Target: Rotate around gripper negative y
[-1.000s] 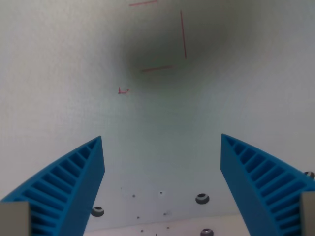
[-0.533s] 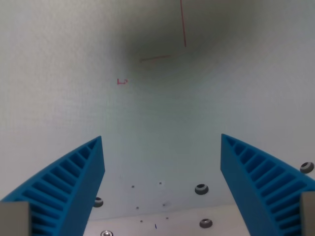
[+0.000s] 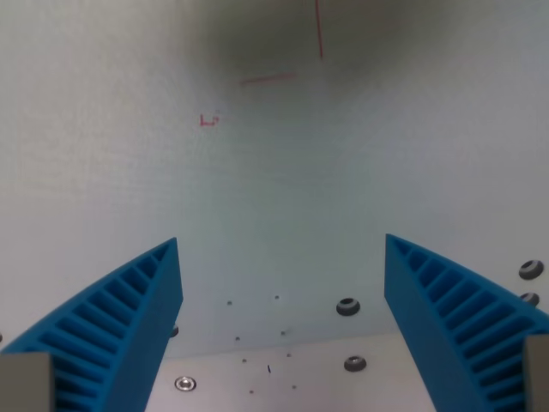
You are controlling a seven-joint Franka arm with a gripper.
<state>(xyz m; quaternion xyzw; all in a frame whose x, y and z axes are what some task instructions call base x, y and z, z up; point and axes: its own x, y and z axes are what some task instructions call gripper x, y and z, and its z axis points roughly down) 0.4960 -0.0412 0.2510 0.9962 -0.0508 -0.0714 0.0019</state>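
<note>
Since half a second ago the whole scene has slid upward in the wrist view, which is the camera turning and not the things themselves moving: the thin red lines point(image 3: 319, 30) now sit against the top edge, the small red corner mark point(image 3: 208, 120) has climbed with them, and more of the lower edge of the pale white tabletop point(image 3: 274, 206) has come into sight.

That tabletop fills nearly all of the picture as a flat, matt, faintly woven-looking sheet. A soft dark shadow point(image 3: 283, 34) lies across its upper middle, over the red lines. Near the bottom the white sheet ends in a straight edge, and beyond it runs a lighter, slightly pinkish strip point(image 3: 283, 386). Several round metal screw heads are set around that edge: one dark point(image 3: 347, 305) on the white sheet, one point(image 3: 355, 364) on the strip, a shiny one point(image 3: 184, 383) toward the wrist view's left, and another point(image 3: 531, 269) at the far right. Small dark specks are scattered between them.

The blue ribbed plastic gripper point(image 3: 283, 326) frames the lower corners. Its two wedge-shaped fingers point(image 3: 120, 335), ridged on their inner faces, stand wide apart with nothing between them, above the tabletop's lower edge.
</note>
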